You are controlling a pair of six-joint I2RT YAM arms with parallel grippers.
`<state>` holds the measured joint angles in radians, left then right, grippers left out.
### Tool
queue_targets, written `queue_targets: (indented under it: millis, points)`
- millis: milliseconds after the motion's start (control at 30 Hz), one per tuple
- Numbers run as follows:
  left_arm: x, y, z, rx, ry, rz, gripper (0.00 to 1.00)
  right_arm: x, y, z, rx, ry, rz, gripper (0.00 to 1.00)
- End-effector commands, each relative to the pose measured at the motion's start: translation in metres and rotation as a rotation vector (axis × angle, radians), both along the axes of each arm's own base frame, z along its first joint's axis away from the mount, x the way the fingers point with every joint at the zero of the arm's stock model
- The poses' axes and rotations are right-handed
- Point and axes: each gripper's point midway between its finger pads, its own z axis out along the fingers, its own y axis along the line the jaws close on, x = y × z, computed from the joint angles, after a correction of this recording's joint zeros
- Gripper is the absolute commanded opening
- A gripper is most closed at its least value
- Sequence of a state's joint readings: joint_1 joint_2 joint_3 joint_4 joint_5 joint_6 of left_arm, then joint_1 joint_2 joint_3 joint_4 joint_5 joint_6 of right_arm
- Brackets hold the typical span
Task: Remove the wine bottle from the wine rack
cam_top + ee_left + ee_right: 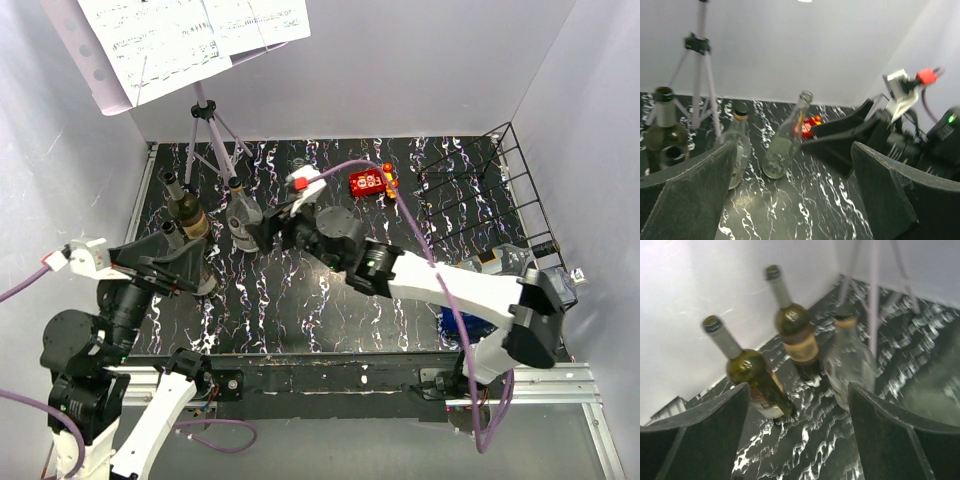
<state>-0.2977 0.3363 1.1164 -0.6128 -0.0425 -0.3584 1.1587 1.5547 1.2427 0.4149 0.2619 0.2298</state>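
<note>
White right arm reaches left, right end effector spread near clear bottle; left end effector spread too.

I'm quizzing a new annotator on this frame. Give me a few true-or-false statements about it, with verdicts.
1. The rack stands at the right side of the table. True.
2. The right gripper grips a dark bottle. False: its jaws are open and empty, and the dark bottles stand beyond them.
3. The left gripper is open. True.
4. The red object sits inside the rack. False: it lies on the table, left of the rack.
5. Every bottle is dark. False: a clear bottle stands beside the dark ones.
</note>
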Motion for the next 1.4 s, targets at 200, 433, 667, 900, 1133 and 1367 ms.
queue_targets:
  millis: [200, 433, 667, 900, 1133, 1367]
  points:
    - [0.021, -0.094, -0.079, 0.164, 0.15, -0.501, 0.98, -0.001, -0.211, -0.077, -0.329, 0.537, -0.854, 0.96]
    - [0.04, -0.091, -0.137, 0.198, 0.216, -0.46, 0.98, -0.019, -0.338, -0.078, -0.346, 0.723, -1.414, 0.94]
    - [0.04, -0.084, -0.136, 0.199, 0.194, -0.414, 0.98, -0.009, -0.418, -0.084, -0.24, 0.724, -1.671, 0.92]
    - [0.039, -0.081, -0.134, 0.195, 0.184, -0.401, 0.98, -0.001, -0.489, -0.04, -0.02, 0.475, -1.898, 0.84]
    - [0.041, -0.086, -0.139, 0.197, 0.207, -0.417, 0.98, 0.0, -0.539, -0.043, -0.016, 0.516, -2.149, 0.83]
    - [0.047, -0.09, -0.145, 0.204, 0.237, -0.431, 0.98, 0.002, -0.559, -0.052, -0.026, 0.529, -2.264, 0.83]
